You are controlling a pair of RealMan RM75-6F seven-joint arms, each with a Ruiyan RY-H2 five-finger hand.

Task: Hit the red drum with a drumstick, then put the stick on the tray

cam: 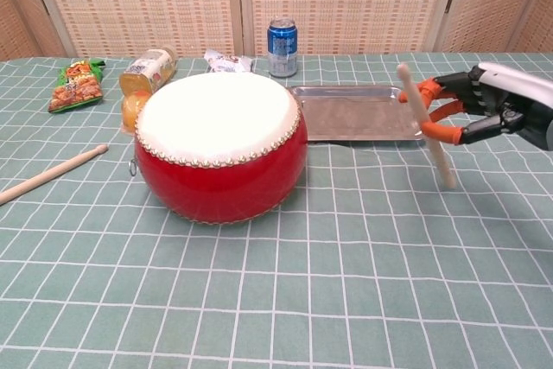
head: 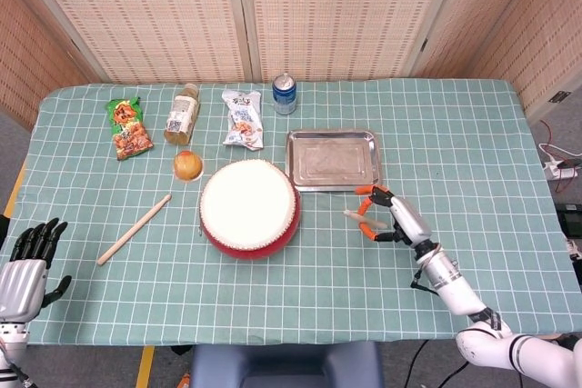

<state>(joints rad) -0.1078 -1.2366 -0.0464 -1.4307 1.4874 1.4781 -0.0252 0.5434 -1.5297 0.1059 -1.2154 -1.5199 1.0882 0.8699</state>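
We see the right hand (cam: 471,110) raised off the table, pinching a drumstick (cam: 425,125) between its orange-tipped fingers (cam: 442,133); the stick stands steeply tilted, head end up, just right of the red drum (cam: 221,149) and in front of the tray (cam: 359,111). The left hand (head: 25,265) hovers at the near left edge, holding nothing, its fingers loosely apart.

We judge the chief risk to be the grip: the stick is held near mid-length by fingertips alone, so a swing toward the drum could let it pivot or slip out (the contact is only partly visible in the head view). A strike from this side could also clip the tray's rim or meet the drum's shell rather than its white skin.

A second drumstick (head: 134,229) lies untouched left of the drum. The table (head: 473,161) wears a green checked cloth; along its far side stand a snack bag (head: 127,128), a bottle (head: 182,114), a white packet (head: 243,119), a blue can (head: 285,94) and an orange fruit (head: 188,164). Woven folding screens (head: 318,6) close the room behind.
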